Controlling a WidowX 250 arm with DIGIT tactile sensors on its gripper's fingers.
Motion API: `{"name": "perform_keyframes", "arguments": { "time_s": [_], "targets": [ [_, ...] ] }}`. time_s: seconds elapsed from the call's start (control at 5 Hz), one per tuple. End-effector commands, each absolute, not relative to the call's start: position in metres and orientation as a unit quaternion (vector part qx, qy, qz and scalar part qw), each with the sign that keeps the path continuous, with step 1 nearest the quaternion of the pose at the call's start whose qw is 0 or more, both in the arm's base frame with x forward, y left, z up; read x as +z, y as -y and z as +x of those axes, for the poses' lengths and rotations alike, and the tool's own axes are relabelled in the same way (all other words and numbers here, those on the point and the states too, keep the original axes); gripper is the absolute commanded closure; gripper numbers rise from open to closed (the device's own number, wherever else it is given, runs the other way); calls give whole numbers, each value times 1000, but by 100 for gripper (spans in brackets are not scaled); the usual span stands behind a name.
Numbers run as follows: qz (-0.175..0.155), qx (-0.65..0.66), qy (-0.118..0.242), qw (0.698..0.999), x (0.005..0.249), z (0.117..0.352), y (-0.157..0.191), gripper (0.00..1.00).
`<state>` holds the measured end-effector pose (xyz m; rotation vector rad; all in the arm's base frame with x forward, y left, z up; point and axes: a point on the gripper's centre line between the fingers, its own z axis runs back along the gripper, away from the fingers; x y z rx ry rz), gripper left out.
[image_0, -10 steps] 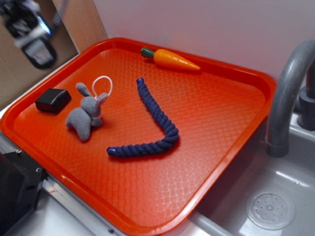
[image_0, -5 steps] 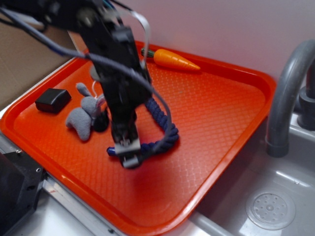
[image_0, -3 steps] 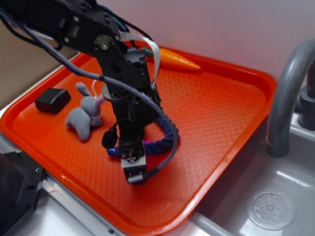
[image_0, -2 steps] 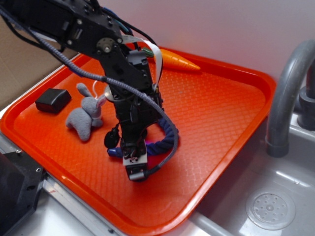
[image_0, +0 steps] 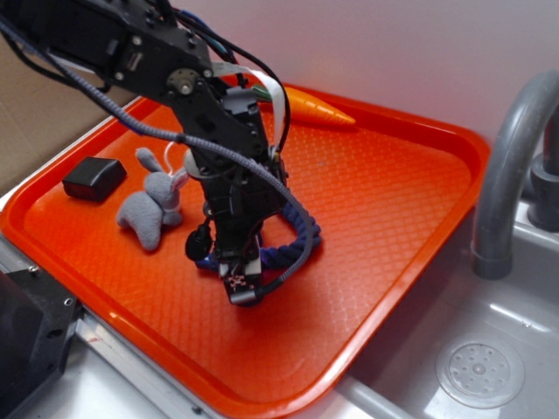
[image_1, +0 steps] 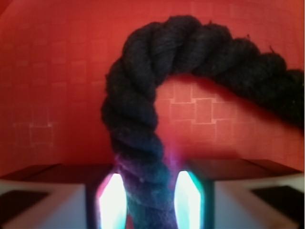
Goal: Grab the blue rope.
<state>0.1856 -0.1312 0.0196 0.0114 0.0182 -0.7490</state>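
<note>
Both fingers straddled the blue rope at frame bottom, pinching it; you had its axis running straight up between them.

Ext view: bright, even, diffuse light; soft shadow under arm on orange tray near its front edge. Mild sheen on gray faucet, no hard glare. Sharp mid-frame, slight blur at top-left corner. Wrist view: dimmer, red-tinted, soft focus; blue rope nearly black, detail lost. Blown-out white/cyan/magenta glow at fingers, btm edge.
</note>
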Motion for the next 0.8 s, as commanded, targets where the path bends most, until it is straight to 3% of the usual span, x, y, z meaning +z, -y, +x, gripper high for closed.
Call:
{"name": "perform_keyframes", "arguments": {
  "time_s": [0.0,0.4,0.6],
  "targets": [
    [29,-269,-12,963,59,188,114,100],
    [33,-67,7,997,158,195,75,100],
    [4,58,65,996,207,177,41,100]
  ]
}}
